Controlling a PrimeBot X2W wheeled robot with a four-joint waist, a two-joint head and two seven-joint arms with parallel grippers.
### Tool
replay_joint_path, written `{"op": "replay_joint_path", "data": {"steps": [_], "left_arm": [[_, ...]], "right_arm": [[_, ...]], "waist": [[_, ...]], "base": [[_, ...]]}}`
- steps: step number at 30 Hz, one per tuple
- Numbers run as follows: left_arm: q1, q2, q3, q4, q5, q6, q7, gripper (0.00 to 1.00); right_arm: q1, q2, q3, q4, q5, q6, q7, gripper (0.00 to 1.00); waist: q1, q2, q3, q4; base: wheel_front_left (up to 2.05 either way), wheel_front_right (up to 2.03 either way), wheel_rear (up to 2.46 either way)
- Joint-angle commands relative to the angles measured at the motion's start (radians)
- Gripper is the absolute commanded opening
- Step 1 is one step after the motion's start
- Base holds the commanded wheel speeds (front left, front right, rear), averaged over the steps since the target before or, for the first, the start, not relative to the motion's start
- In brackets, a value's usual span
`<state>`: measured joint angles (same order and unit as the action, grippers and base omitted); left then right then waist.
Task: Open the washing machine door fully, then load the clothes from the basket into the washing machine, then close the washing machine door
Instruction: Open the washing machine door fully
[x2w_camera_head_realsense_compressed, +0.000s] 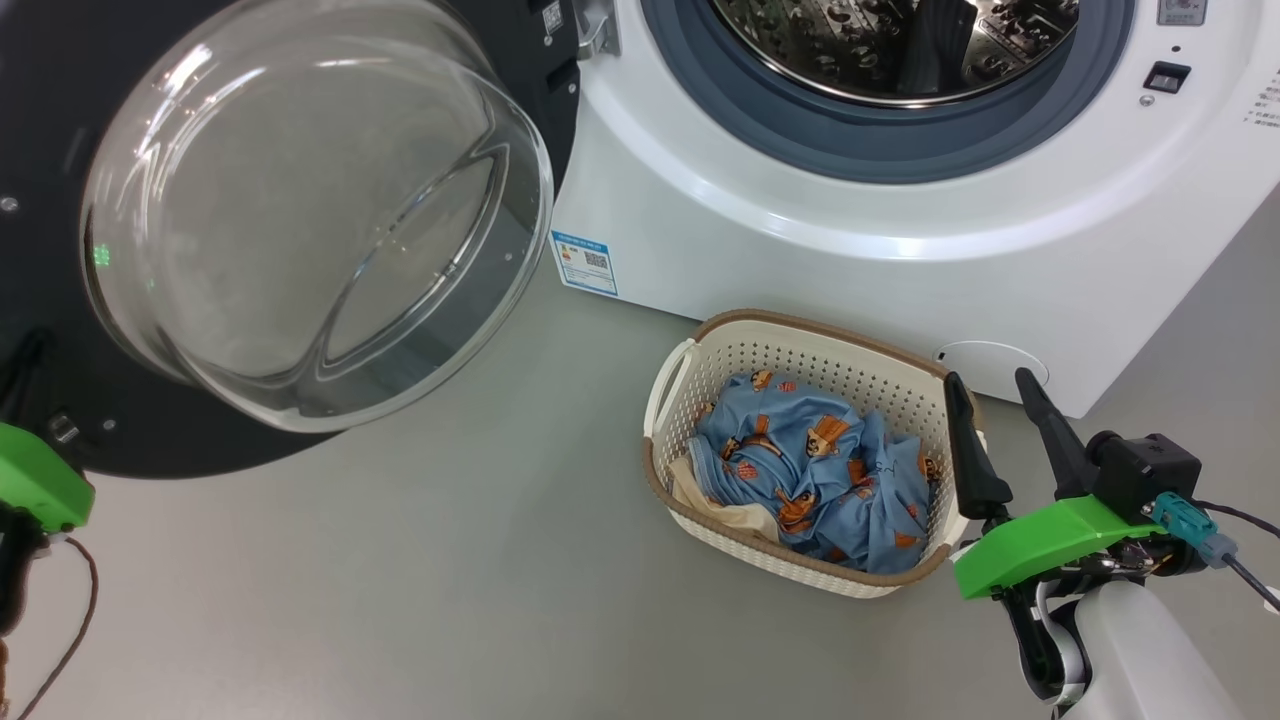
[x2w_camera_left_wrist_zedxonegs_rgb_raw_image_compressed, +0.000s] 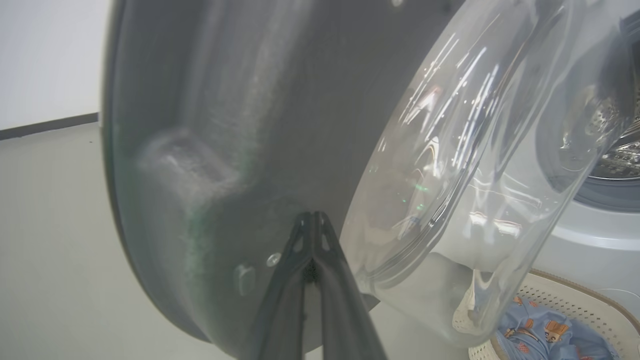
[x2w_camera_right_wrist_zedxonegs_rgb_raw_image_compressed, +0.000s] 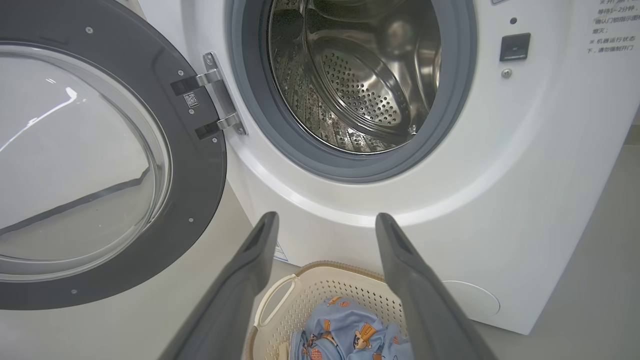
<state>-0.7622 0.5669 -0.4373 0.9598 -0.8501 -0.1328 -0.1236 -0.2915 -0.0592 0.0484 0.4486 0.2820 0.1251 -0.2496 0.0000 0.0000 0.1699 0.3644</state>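
Grey floor (x2w_camera_head_realsense_compressed: 450, 560) lies under everything. Nearest, the left gripper (x2w_camera_left_wrist_zedxonegs_rgb_raw_image_compressed: 312, 216) has its jaws pressed together, empty, tips at the black ring of the open washing machine door (x2w_camera_head_realsense_compressed: 300, 230). The right gripper (x2w_camera_head_realsense_compressed: 988, 385) has its jaws wide apart, holding nothing, over the right end of the basket (x2w_camera_head_realsense_compressed: 800, 360). The clothes (x2w_camera_head_realsense_compressed: 810, 470) lie heaped inside it. Beyond stands the washing machine (x2w_camera_head_realsense_compressed: 800, 230).
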Motion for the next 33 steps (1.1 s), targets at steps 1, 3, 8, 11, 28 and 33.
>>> {"op": "replay_joint_path", "data": {"steps": [1, 3, 8, 11, 28, 33], "left_arm": [[-0.049, 0.072, 0.021, -0.001, -0.019, 0.002, -0.013, 0.00], [-0.046, 0.070, 0.003, 0.000, -0.031, 0.002, -0.022, 0.00], [-0.021, 0.069, -0.037, -0.012, -0.066, 0.002, -0.050, 0.00], [0.000, 0.073, -0.060, -0.022, -0.082, 0.002, -0.064, 0.00], [0.121, 0.075, -0.111, -0.155, -0.083, 0.006, -0.136, 1.00], [0.202, 0.052, -0.045, -0.280, -0.033, 0.052, -0.138, 1.00]], "right_arm": [[-0.005, 0.009, 0.022, -0.020, 0.007, 0.006, -0.012, 1.00], [-0.002, 0.009, 0.023, -0.021, 0.009, 0.006, -0.012, 1.00], [0.010, 0.009, 0.020, -0.024, 0.012, 0.006, -0.012, 1.00], [0.019, 0.009, 0.016, -0.025, 0.014, 0.006, -0.012, 1.00], [0.051, 0.009, 0.019, -0.037, 0.026, 0.006, -0.012, 1.00], [0.073, 0.005, 0.031, -0.042, 0.032, 0.006, -0.012, 1.00]], "waist": [[0.0000, 0.0000, -0.005, 0.001], [0.0000, 0.0000, -0.012, 0.001], [0.0000, 0.0000, -0.029, 0.001], [0.0000, 0.0000, -0.040, 0.000], [0.0000, 0.0000, -0.105, -0.031], [0.0000, 0.0000, -0.135, -0.057]], "base": [[0.00, 0.00, 0.00], [0.00, 0.00, 0.00], [0.00, 0.00, 0.00], [0.00, 0.00, 0.00], [0.00, 0.00, 0.00], [0.00, 0.00, 0.00]]}}
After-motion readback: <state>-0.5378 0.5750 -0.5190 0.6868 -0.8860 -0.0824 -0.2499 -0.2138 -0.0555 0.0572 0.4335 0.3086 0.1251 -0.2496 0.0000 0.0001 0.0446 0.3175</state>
